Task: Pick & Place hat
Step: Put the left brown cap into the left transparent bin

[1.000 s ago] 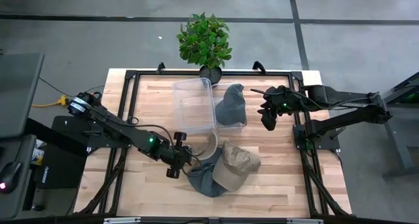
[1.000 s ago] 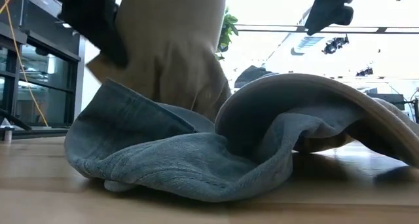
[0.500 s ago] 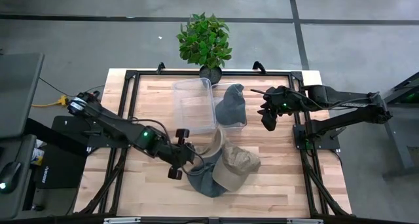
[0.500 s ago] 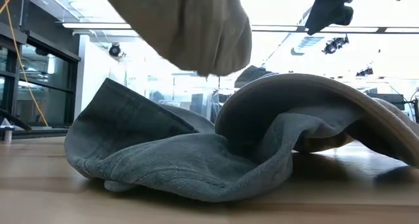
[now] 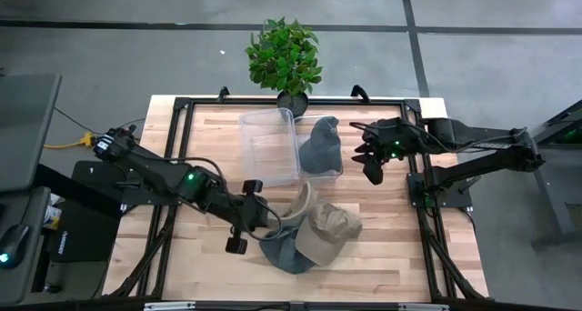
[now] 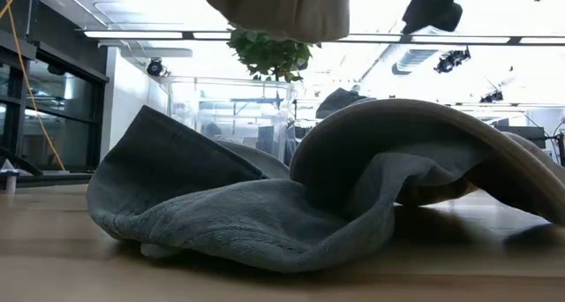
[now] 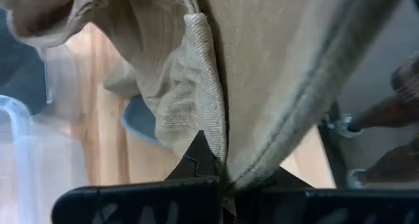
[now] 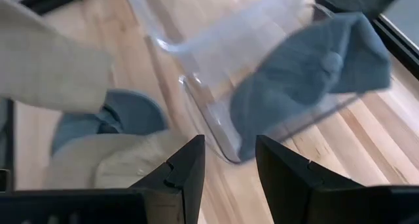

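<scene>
Meanwhile, at the bench (image 5: 209, 138): a hat-sorting run caught midway
Left gripper (image 5: 257, 218): jaws clamped together on the fabric of a tan hat (image 5: 300, 202), which hangs lifted clear of the wood; the left wrist view shows the cloth (image 7: 262, 73) pinched right at the jaws
Tan hat, position: in the air just beside the near corner of the left-hand clear bin (image 5: 271, 147), above the pile it appears to belong to; in the low view it shows as a beige shape (image 6: 282, 9) at the top edge
Right gripper (image 5: 371, 158): hovering near the right-hand bin's right side, jaws apart with nothing between them
Done, by the look of it: one blue-grey hat (image 5: 320, 145) already lies in the right-hand bin
Left to do: carry the tan hat over a bin and let go; then a blue denim hat (image 5: 284, 252) and a khaki cap (image 5: 327, 231) wait overlapped on the bench near its front edge
Progress, as a judgement: roughly a third through, second hat in transit
Backdrop: potted plant (image 5: 284, 55) at the far edge
</scene>
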